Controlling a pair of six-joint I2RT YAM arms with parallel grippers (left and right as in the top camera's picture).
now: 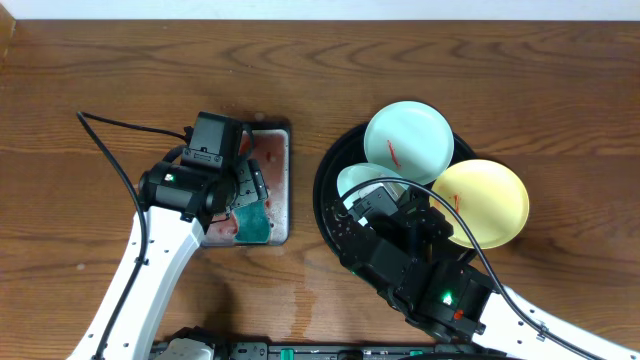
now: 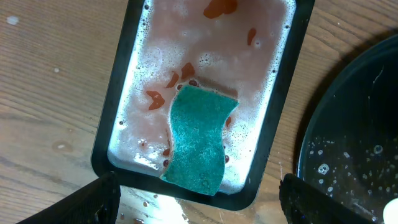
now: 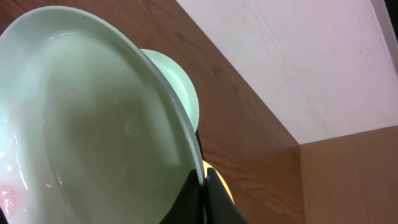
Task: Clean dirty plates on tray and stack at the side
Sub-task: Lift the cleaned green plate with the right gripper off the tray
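Pale blue plate (image 3: 93, 124) pinched at its rim above the black tray (image 1: 328, 190)
Right gripper (image 3: 202, 180) is clamped on the tilted plate's edge. A second pale plate (image 1: 408, 140) and a yellow plate (image 1: 485, 205) lie on the tray, the yellow one overhanging its rim. Left gripper (image 2: 199, 208), jaws wide apart, hovers over a teal sponge (image 2: 198, 140) in a foamy small tray (image 2: 111, 106).

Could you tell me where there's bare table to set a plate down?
Bare wood lies behind the foam tray along the far edge, and right of the yellow plate. The black tray is crowded with plates and the right gripper.
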